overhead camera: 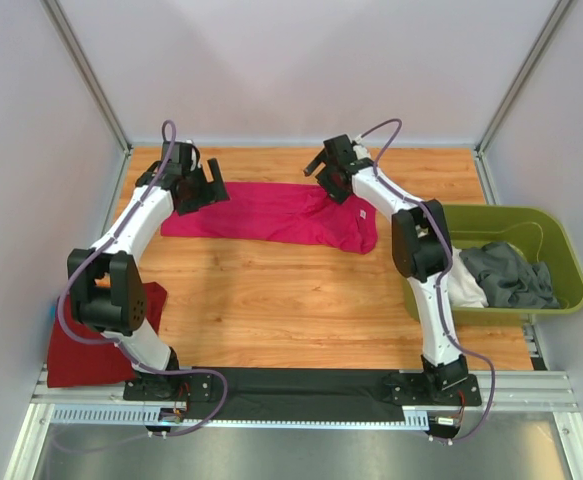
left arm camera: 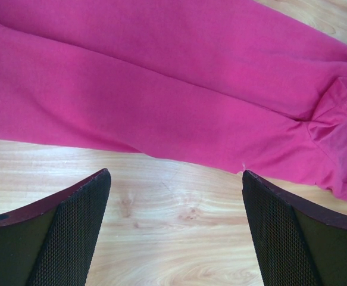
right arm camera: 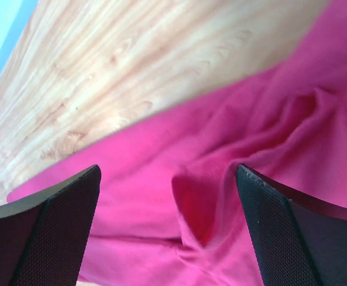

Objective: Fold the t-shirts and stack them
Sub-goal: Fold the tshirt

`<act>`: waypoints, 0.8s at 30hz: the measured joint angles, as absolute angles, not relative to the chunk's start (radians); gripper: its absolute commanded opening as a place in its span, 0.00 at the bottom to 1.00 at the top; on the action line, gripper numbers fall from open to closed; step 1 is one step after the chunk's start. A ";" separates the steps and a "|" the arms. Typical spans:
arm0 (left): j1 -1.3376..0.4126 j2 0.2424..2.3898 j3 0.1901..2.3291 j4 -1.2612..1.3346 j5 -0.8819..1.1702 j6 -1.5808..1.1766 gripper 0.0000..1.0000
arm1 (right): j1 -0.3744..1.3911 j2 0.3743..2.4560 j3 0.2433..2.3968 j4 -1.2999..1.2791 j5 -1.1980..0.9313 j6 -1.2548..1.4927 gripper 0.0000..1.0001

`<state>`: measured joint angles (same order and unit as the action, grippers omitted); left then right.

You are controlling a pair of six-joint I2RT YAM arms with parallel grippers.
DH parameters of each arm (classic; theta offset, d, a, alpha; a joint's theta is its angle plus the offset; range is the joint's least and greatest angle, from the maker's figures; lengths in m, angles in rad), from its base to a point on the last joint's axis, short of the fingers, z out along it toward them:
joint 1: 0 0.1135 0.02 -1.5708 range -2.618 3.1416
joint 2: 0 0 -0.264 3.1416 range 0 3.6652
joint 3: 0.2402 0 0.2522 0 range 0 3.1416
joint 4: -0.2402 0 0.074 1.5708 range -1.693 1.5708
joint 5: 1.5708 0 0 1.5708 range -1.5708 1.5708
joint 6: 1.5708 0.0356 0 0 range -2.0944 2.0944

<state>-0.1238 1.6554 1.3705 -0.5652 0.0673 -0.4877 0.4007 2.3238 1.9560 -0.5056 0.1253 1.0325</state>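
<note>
Top: you're mid-fold, pink t-shirt (overhead camera: 271, 215) lying as a strip on the tabletop (overhead camera: 291, 310); red t-shirt (overhead camera: 83, 348) sitting aside, grey t-shirt (overhead camera: 516, 270) waiting in bin (overhead camera: 501, 210). Left wrist: left hand (left arm camera: 176, 174) hovering wide beside the strip. Right wrist: right hand (right arm camera: 168, 170) gaping wide over bunched cloth.

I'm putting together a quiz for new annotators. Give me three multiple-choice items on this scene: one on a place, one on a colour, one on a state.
1. Where is the grey t-shirt? A. on the bare wood B. in the olive-green bin C. under the left arm
2. What colour is the spread-out t-shirt? A. white B. magenta C. grey
3. How is the left claw? A. open, holding nothing B. shut on cloth C. shut on the bin rim
Answers: 1 B, it lies bunched inside the bin's walls; 2 B, bright magenta in every view; 3 A, its fingers stand apart over wood.
</note>
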 measured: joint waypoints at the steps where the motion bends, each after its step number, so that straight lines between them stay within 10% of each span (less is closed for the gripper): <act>1: -0.124 1.660 1.372 -0.565 0.069 -0.488 0.97 | 0.401 2.338 1.972 -0.504 0.123 1.032 0.96; 16: -0.103 1.759 1.454 -0.559 0.097 -0.435 0.97 | 0.397 2.484 2.285 -0.464 0.070 0.921 0.98; 24: -0.040 1.937 1.646 -0.589 0.126 -0.412 0.97 | 0.427 2.112 1.878 -0.543 0.167 0.863 1.00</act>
